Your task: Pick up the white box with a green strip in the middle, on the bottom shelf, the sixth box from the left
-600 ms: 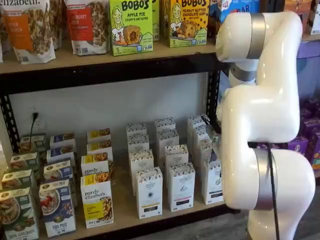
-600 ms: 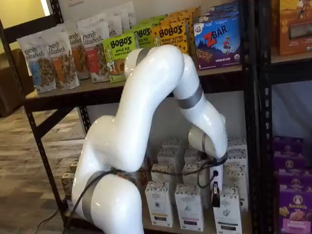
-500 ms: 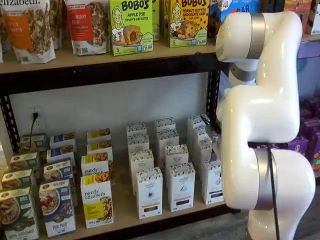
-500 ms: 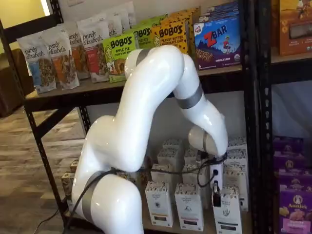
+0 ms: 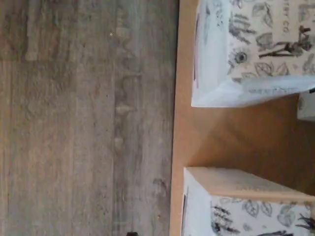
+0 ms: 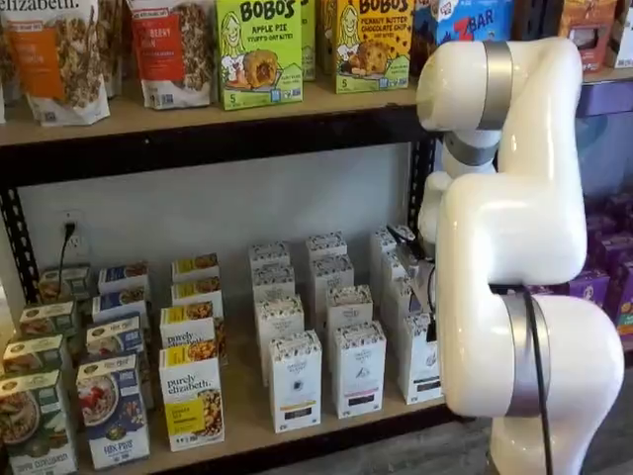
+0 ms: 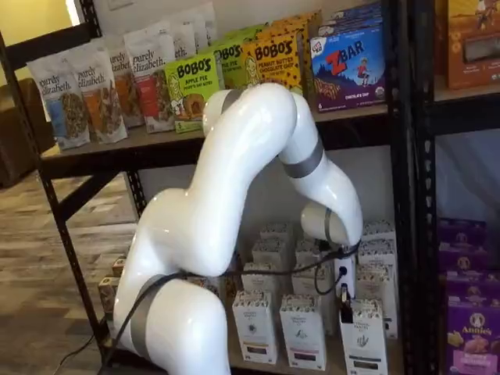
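The white box (image 7: 364,342) stands at the front of the rightmost column on the bottom shelf (image 6: 247,414). In a shelf view my arm half hides this white box (image 6: 417,358). My gripper (image 7: 344,306) hangs at the box's top left corner. Only one black finger shows below the white body, so its state is unclear. The wrist view looks down on two leaf-printed white cartons (image 5: 253,46) (image 5: 246,209) at the bottom shelf's (image 5: 221,135) front edge. I cannot tell which of them is the white box.
Like white cartons (image 6: 296,381) (image 6: 358,368) fill the columns to the left, with Purely Elizabeth boxes (image 6: 192,396) beyond. A black rack post (image 7: 402,195) stands just right of the target column. The upper shelf (image 6: 198,109) carries Bobo's boxes. Grey wood floor (image 5: 88,118) lies below.
The arm's upper links have swung a little left and the wrist now shows before the right column. The gripper sits at about the same height over the same front carton.
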Tool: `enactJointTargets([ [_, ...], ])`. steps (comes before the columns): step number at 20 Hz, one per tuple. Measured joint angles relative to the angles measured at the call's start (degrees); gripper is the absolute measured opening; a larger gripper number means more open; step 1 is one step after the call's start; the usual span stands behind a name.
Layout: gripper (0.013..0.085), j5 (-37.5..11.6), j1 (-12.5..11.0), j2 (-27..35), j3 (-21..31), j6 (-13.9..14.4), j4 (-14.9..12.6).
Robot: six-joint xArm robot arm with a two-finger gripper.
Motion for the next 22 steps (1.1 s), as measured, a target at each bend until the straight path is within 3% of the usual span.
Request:
enactJointTargets([
  [12,0.0850,0.85,-1.34,6.77,-7.96,-0.97,-0.34],
  [22,0.0850,1.50,-0.89,11.35,-12.49,4.91,-6.46],
])
